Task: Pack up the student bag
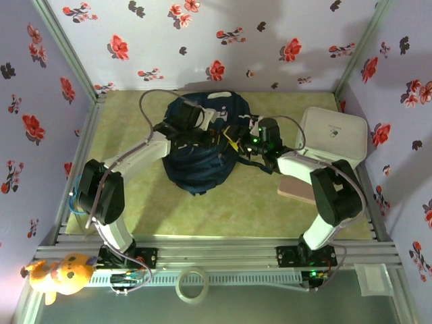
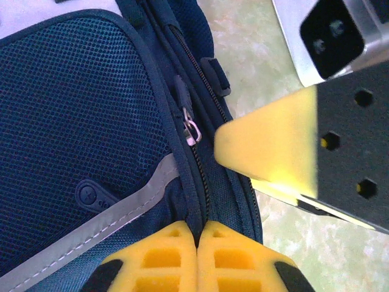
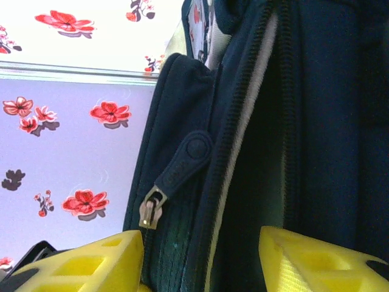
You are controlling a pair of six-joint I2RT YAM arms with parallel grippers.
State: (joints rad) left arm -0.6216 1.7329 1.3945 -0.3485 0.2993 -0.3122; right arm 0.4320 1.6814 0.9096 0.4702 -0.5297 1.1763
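The bag (image 1: pixel 202 145) lies at the counter's (image 1: pixel 135 202) far middle. The left pincer (image 2: pixel 197 243) is closed on its zip seam; the right pincer (image 3: pixel 197 243) stands open astride the zip edge. The box (image 1: pixel 334 131) label is unreadable.

No text is legible (the white box (image 1: pixel 335 138) bears an unreadable mark).

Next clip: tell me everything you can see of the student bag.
The student bag is a navy fabric backpack with mesh-textured panels, a grey stripe, white patches and dark zippers with fabric pulls. It lies mid-table on the green mat between the arms. The left gripper is shut on its zipper seam; the right gripper stands open astride a zipper edge.
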